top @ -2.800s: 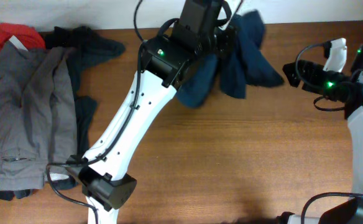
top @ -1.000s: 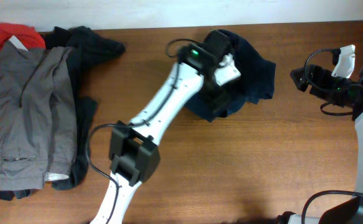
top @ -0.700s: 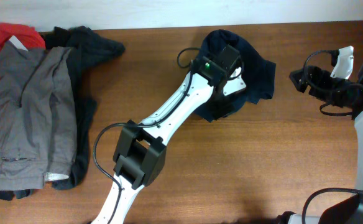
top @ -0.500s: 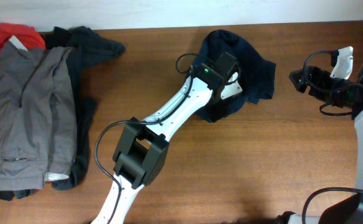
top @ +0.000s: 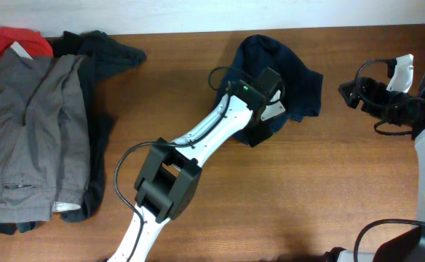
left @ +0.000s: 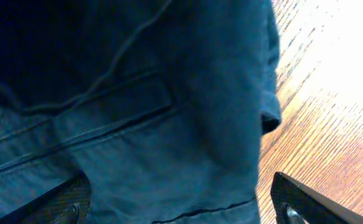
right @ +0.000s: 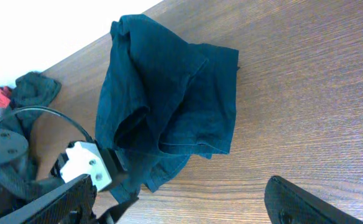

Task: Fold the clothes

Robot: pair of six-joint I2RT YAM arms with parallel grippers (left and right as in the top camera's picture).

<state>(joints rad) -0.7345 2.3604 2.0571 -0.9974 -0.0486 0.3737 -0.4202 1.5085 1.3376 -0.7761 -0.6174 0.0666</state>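
wooden table (top: 329, 189): navy shorts (top: 303, 84) bunched, direction unclear.

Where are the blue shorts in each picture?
Overhead: the blue shorts lie crumpled at the top middle.
Left wrist: the shorts fill nearly the whole picture, close up.
Right wrist: the shorts sit a little left of the middle.
Shared landmark: the brown wooden table beside the shorts.
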